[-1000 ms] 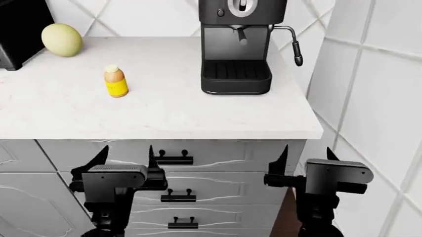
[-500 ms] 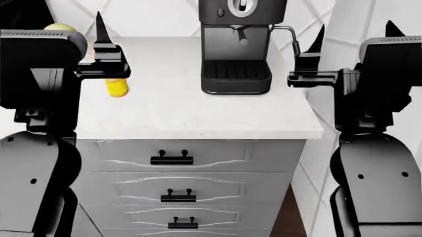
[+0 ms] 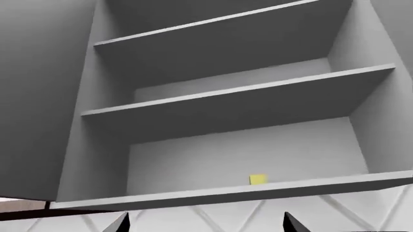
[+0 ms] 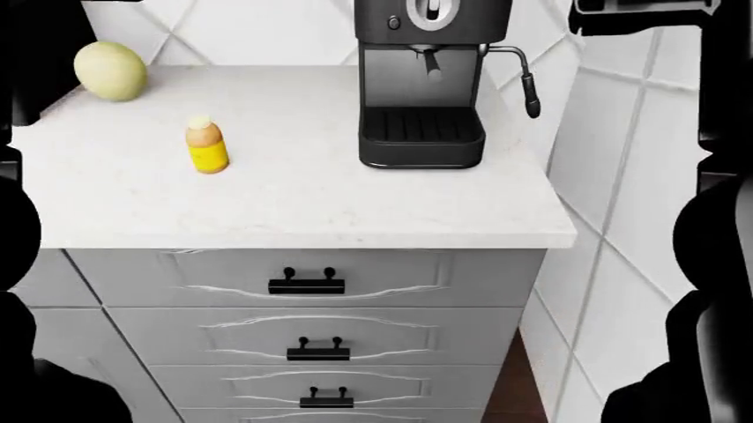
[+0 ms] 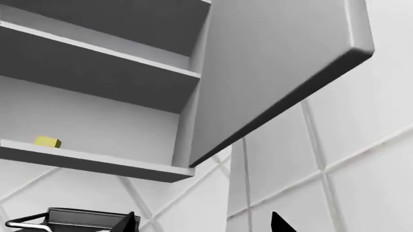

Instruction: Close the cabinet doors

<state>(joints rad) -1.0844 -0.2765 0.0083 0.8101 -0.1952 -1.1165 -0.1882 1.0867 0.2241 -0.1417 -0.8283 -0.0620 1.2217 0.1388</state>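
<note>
The wall cabinet shows only in the wrist views, from below, with bare shelves. Its left door stands swung open, a grey panel beside the shelves. The right door is also swung out, its thick edge toward the camera. A small yellow block lies on the lowest shelf. My left gripper is open below the cabinet's bottom board, touching nothing. My right gripper is open beneath the right door, also empty. In the head view only the raised arms show at the edges.
A white counter carries a black espresso machine, a yellow bottle and a pale round fruit. Drawers with black handles sit below. A tiled wall closes the right side.
Both arms have risen from drawer height, past the counter, and up out of the head view's top. The things on the counter have not moved.
</note>
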